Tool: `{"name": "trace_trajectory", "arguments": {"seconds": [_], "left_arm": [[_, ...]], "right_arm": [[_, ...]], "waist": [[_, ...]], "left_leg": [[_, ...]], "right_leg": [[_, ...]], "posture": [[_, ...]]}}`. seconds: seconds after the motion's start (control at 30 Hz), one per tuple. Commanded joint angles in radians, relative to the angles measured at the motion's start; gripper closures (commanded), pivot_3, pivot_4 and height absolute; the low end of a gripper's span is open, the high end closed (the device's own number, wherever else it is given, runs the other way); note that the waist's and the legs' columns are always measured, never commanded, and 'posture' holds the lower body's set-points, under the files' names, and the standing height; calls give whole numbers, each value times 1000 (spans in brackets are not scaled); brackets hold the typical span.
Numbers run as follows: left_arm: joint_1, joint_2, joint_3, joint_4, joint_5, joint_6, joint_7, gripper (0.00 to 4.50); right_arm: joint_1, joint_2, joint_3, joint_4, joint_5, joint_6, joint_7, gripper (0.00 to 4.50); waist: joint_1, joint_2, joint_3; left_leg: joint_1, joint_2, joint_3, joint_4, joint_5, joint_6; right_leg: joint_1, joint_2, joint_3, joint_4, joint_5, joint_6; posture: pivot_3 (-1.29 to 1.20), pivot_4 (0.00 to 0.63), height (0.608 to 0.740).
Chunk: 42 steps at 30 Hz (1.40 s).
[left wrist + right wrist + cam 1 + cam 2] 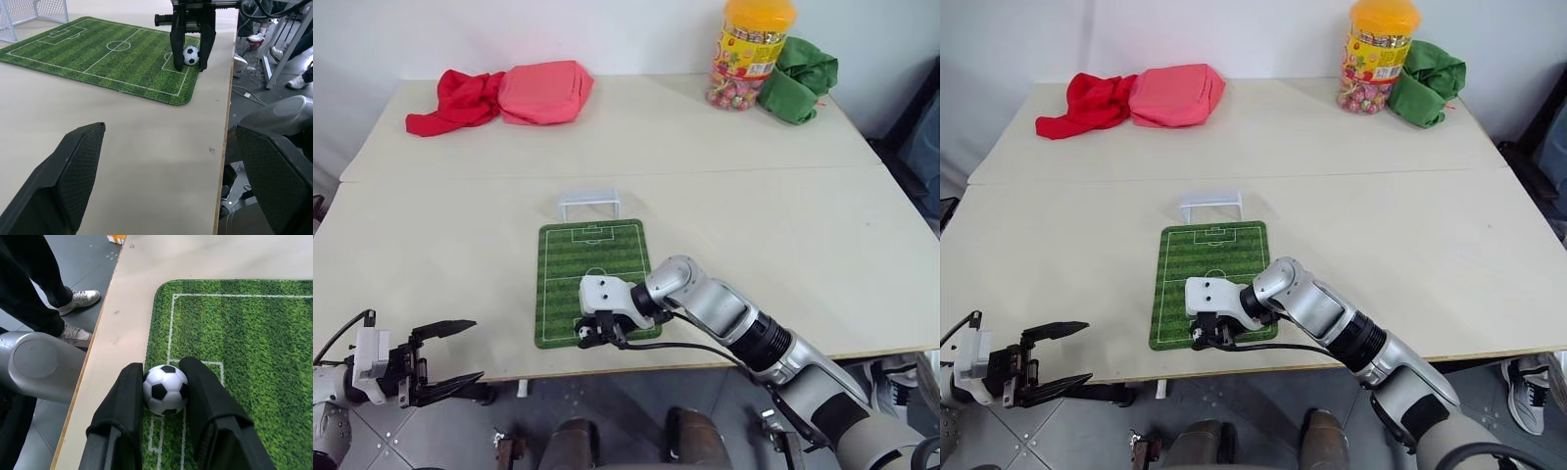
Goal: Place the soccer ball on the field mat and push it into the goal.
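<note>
The tiny black-and-white soccer ball sits between the two black fingers of my right gripper, which is shut on it. The ball hangs low over the near end of the striped green field mat, by the near penalty box; I cannot tell whether it touches the mat. The left wrist view shows the ball pinched between fingers whose tips reach down to the mat. The white goal stands at the mat's far end. My left gripper is open and empty over the table's near left edge.
At the table's back left lie a red cloth and a pink bag. A candy jar and a green cloth stand at the back right. A person's shoes are on the floor beside the front edge.
</note>
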Motion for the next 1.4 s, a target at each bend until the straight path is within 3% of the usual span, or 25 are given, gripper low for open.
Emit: {"name": "trace_trajectory", "arguments": {"seconds": [0.03, 0.6, 0.67, 1.4], "left_arm": [[2, 1, 22, -17, -18, -10, -112, 0], [-47, -16, 21, 5, 1, 2, -112, 0], [-53, -18, 21, 7, 5, 3, -112, 0], [-113, -37, 27, 33, 27, 23, -112, 0]], "right_arm": [[-14, -5, -38, -9, 1, -21, 13, 3651], [17, -13, -66, 7, -3, -51, 26, 3651], [22, -11, -65, 19, -8, -60, 21, 2945], [1, -15, -112, -47, 33, -33, 63, 2945]], "waist": [[0, 0, 0], [0, 0, 0], [0, 0, 0], [-1, 0, 0]], "left_leg": [[0, 0, 0, 0, 0, 0], [0, 0, 1, 0, 0, 0], [0, 0, 1, 0, 0, 0], [0, 0, 1, 0, 0, 0]], "right_leg": [[0, 0, 0, 0, 0, 0], [-1, 0, 0, 0, 0, 0], [-1, 0, 0, 0, 0, 0], [-1, 0, 0, 0, 0, 0]], "posture": [[0, 150, 740], [0, 150, 740], [0, 150, 740], [0, 150, 740]]}}
